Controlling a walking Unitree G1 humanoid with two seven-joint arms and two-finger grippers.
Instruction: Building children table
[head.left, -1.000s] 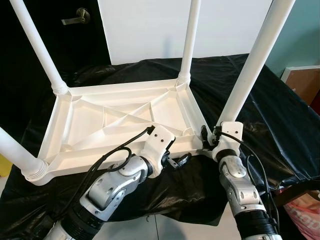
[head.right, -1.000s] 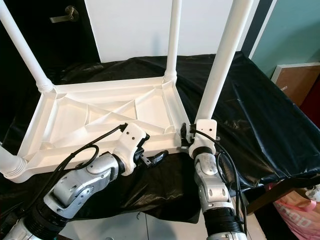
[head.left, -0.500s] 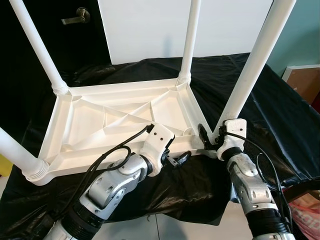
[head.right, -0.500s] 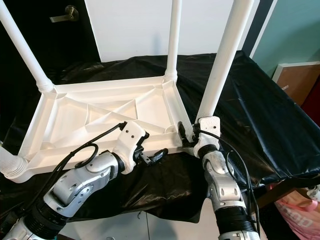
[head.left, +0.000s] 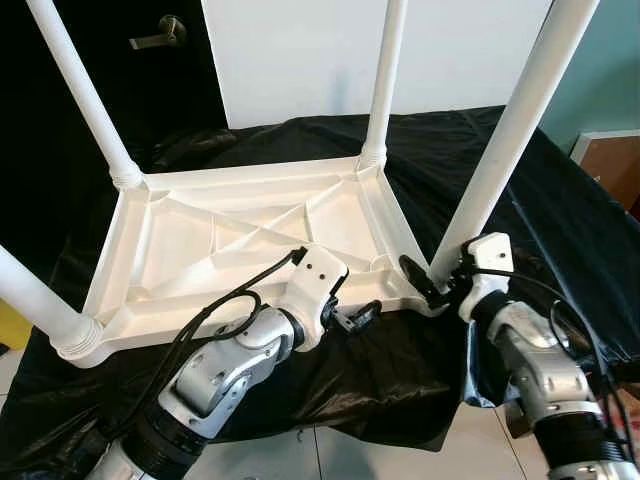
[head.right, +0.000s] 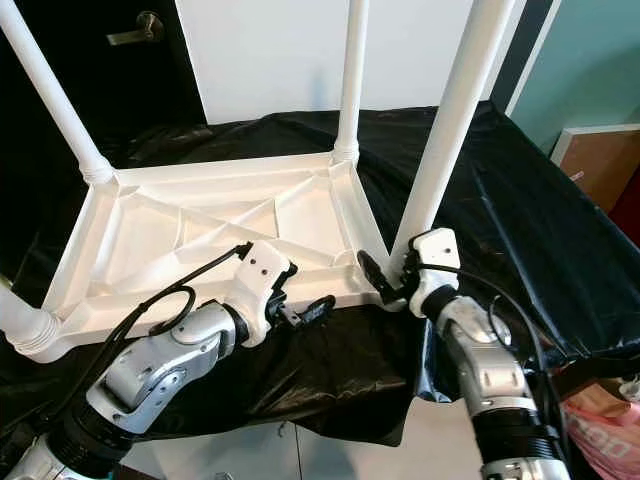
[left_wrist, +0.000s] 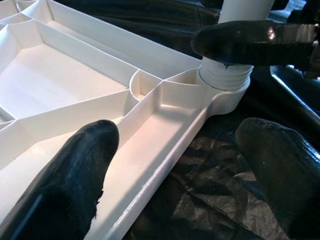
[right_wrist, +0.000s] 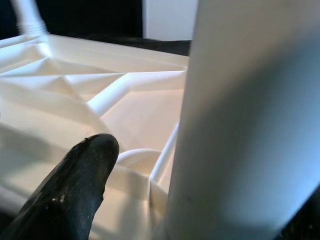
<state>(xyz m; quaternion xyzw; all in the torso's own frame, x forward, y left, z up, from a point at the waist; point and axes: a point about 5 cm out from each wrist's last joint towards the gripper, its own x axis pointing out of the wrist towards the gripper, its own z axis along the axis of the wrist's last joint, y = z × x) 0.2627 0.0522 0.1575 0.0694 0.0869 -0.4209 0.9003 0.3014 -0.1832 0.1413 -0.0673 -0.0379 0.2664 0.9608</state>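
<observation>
The right gripper (head.left: 432, 285) sat at the base of the near-right table leg (head.left: 505, 148), its two black fingers spread to either side of the tube just above the threaded collar; in the right wrist view one finger (right_wrist: 70, 192) lay beside the white tube with a gap between them, so whether the pads pressed the leg could not be told. The left gripper (head.left: 357, 318) stood with its fingers parted, straddling the near rim of the upturned tabletop (head.left: 180, 250) — one finger (left_wrist: 75, 175) over the ribbed inner channel, the other above the black cloth (head.left: 560, 210), neither clearly touching the plastic.

The children's table lay upside down on the black-draped surface, underside ribs facing up, with four white legs standing in its corner sockets: the near-right leg, the far-right leg (head.left: 385, 75), the far-left leg (head.left: 85, 95) and the near-left leg (head.left: 35, 300).

Handling judgement — the parts appeared to be hollow moulded plastic, therefore light and stiff but smooth and liable to slip under rubber pads. The leg was best gripped low, close to the collar, where turning force acts on the thread and the long tube gives least leverage to tilt. The tabletop was best restrained at its rim wall or a rib, since the light top would likely rotate or slide on the cloth
</observation>
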